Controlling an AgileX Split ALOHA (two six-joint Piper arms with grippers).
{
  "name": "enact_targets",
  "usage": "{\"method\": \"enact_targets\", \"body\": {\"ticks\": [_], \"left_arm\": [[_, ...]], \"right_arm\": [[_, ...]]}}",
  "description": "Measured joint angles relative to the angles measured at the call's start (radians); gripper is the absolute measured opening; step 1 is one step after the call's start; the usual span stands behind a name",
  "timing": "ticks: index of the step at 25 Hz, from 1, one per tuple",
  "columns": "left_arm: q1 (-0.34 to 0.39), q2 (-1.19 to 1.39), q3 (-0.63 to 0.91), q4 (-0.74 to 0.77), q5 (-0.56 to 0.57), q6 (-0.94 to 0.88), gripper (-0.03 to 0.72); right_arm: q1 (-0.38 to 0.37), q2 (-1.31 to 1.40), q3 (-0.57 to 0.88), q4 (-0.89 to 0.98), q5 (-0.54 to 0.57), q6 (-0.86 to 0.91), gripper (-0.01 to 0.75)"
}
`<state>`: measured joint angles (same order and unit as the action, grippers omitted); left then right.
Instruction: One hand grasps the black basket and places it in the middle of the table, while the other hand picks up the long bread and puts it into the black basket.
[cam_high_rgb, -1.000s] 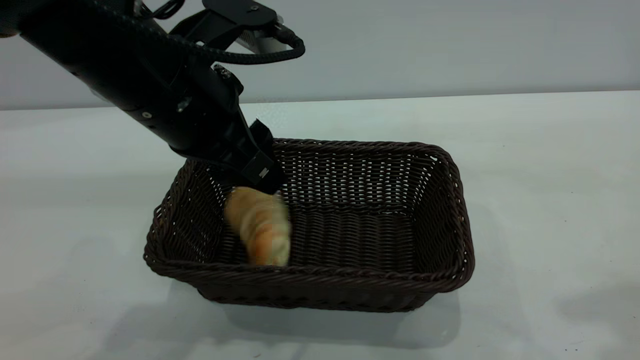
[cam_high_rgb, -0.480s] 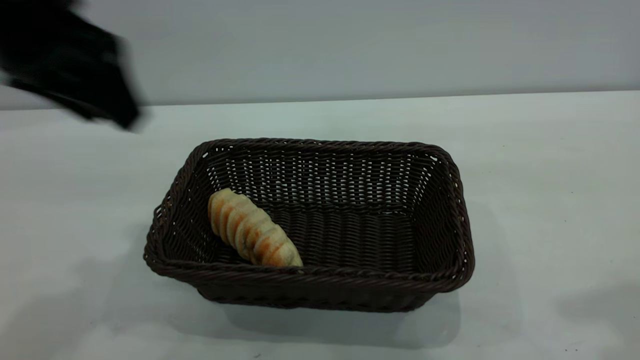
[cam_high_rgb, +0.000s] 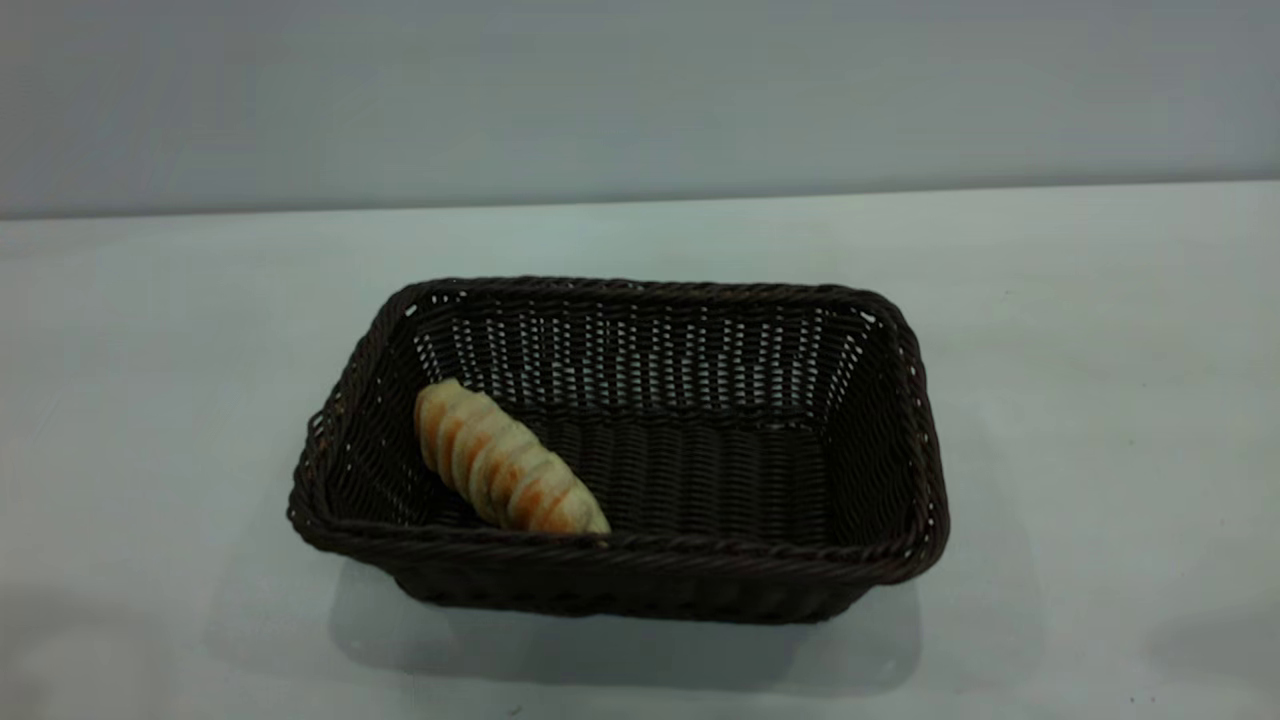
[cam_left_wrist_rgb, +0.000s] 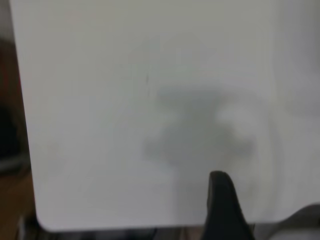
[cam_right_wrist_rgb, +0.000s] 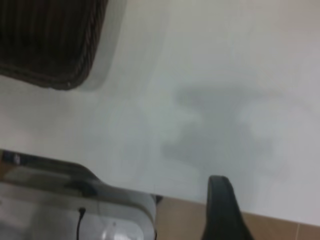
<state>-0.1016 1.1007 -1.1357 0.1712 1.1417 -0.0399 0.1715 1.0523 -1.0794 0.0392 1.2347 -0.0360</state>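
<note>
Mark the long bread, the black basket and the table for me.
long bread (cam_high_rgb: 505, 472), exterior view, middle of the loaf.
black basket (cam_high_rgb: 640, 549), exterior view, near braided rim.
table (cam_high_rgb: 1100, 330), exterior view, bare top right of the basket.

The exterior view looks down at a slant across the table (cam_high_rgb: 1100, 300) toward a plain wall, close on the black basket (cam_high_rgb: 620, 570). The left wrist view faces down on bare tabletop and its edge, one dark fingertip (cam_left_wrist_rgb: 222, 210) intruding. The right wrist view does likewise, sharing a basket corner (cam_right_wrist_rgb: 50, 45) with the exterior view.
</note>
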Motion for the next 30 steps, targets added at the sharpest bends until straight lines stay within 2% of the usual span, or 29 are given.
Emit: {"method": "enact_targets", "body": {"ticks": [8,13,20,30], "left_arm": [[0.000,-0.342,0.028,-0.064,0.024,0.049,0.511],[0.000,-0.507,0.152,-0.144,0.025,0.054,0.511],[0.000,-0.782,0.352,-0.171,0.026,0.068,0.511],[0.000,-1.115,0.521,-0.171,0.026,0.068,0.511]], "right_arm": [[0.000,-0.271,0.121,0.049,0.006,0.000,0.484],[0.000,-0.453,0.233,0.082,0.006,-0.010,0.483],[0.000,-0.687,0.362,0.090,0.006,-0.064,0.484],[0.000,-0.855,0.399,0.024,0.006,-0.121,0.483]]}}
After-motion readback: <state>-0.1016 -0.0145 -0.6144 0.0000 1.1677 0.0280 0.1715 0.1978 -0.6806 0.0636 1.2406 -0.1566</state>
